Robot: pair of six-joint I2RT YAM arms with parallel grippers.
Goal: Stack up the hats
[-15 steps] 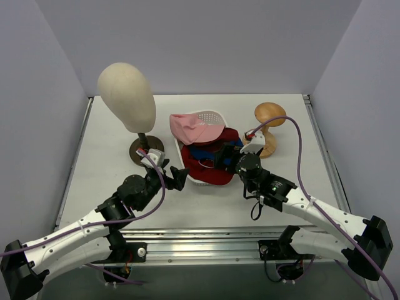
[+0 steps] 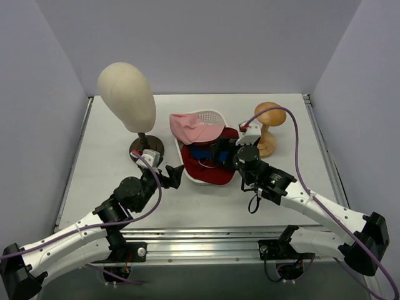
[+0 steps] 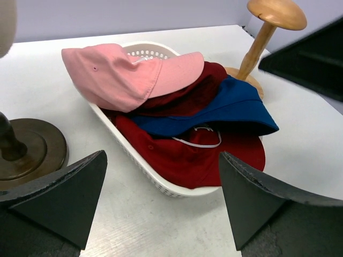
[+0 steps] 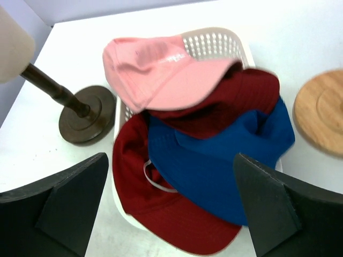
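Several hats lie piled in a white perforated basket (image 2: 212, 114) mid-table. The pink peaked cap (image 2: 190, 128) (image 3: 123, 75) (image 4: 161, 75) is on top at the back. Under it lie the dark red bucket hat (image 3: 198, 88) (image 4: 230, 96) and the blue bucket hat (image 3: 225, 110) (image 4: 225, 166). The red peaked cap (image 2: 209, 176) (image 3: 187, 160) (image 4: 161, 214) is lowest, its peak over the near rim. My left gripper (image 2: 174, 177) (image 3: 162, 176) is open, just left of the basket. My right gripper (image 2: 219, 153) (image 4: 171, 156) hovers open above the blue hat, holding nothing.
A cream mannequin head (image 2: 127, 94) stands on a dark round base (image 2: 145, 150) (image 4: 86, 115) left of the basket. A wooden hat stand (image 2: 269, 128) (image 3: 268, 27) is at its right. Grey walls enclose the table on three sides.
My right gripper has risen a little over the basket. My left gripper has shifted slightly; the hats have not moved.
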